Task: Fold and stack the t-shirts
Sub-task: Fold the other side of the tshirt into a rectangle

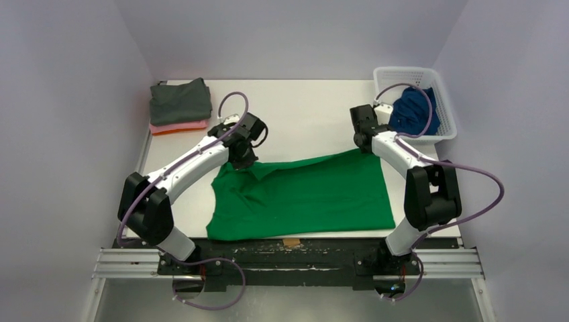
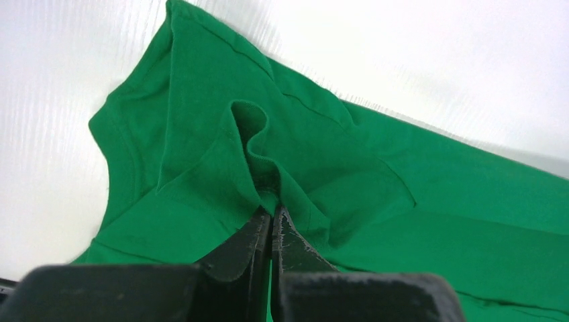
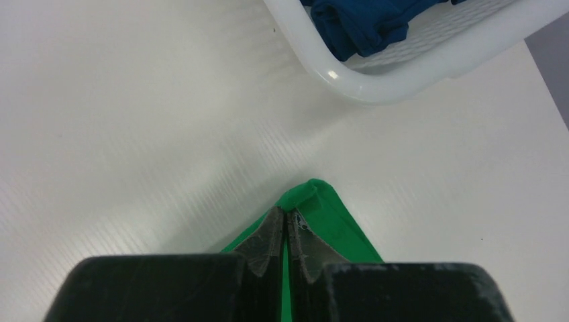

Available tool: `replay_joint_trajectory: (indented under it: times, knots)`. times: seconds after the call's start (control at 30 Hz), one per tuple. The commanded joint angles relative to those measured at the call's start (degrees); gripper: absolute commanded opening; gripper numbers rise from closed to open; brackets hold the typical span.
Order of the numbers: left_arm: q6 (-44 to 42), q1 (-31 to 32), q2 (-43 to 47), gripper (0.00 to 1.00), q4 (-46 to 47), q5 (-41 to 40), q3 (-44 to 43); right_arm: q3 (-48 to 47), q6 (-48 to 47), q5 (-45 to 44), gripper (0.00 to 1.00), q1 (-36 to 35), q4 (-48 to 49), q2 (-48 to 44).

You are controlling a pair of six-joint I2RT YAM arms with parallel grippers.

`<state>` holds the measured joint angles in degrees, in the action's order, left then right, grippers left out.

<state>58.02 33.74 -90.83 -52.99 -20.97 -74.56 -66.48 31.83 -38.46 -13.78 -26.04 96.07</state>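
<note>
A bright green t-shirt lies spread across the near half of the white table. My left gripper is shut on a pinched fold of the green cloth near the shirt's far left corner; the left wrist view shows its tips closed on the ridge. My right gripper is shut on the shirt's far right corner; its tips clamp the cloth. A folded stack sits at the far left: a dark grey t-shirt on a pink t-shirt and an orange t-shirt.
A white lattice basket stands at the far right corner with a royal blue t-shirt bunched inside; it shows in the right wrist view just beyond my right gripper. Grey walls enclose the table on three sides.
</note>
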Motion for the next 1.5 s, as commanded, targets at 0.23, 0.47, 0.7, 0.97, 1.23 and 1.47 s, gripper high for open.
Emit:
replay_joint_trajectory:
  times: [0.23,0.47,0.7,0.97,1.23,1.47]
  knots:
    - [9.9,6.8,8.0,0.0,-6.3,-6.5,6.0,6.0,-2.5,1.5,0.0,-0.4,2.7,-9.0]
    - [14.7,12.0,10.7,0.0,-12.3,-9.5,7.0,9.2,-2.2,2.7,0.0,-0.4,2.3,-12.4]
    - [16.3,17.5,10.3,0.04,-11.4,-7.4,11.0,11.5,-2.2,3.6,0.0,-0.5,1.4,-15.4]
    - [13.9,27.2,15.4,0.55,-8.6,-1.4,17.5,15.3,8.1,-4.7,0.45,-0.5,-9.9,-21.1]
    - [5.1,31.3,32.4,0.89,1.5,3.2,24.4,18.6,10.9,-4.6,0.98,-0.4,-10.7,-37.6]
    - [-0.2,19.5,31.8,1.0,16.4,10.9,29.5,23.6,1.6,26.8,0.99,-0.5,4.1,-39.8]
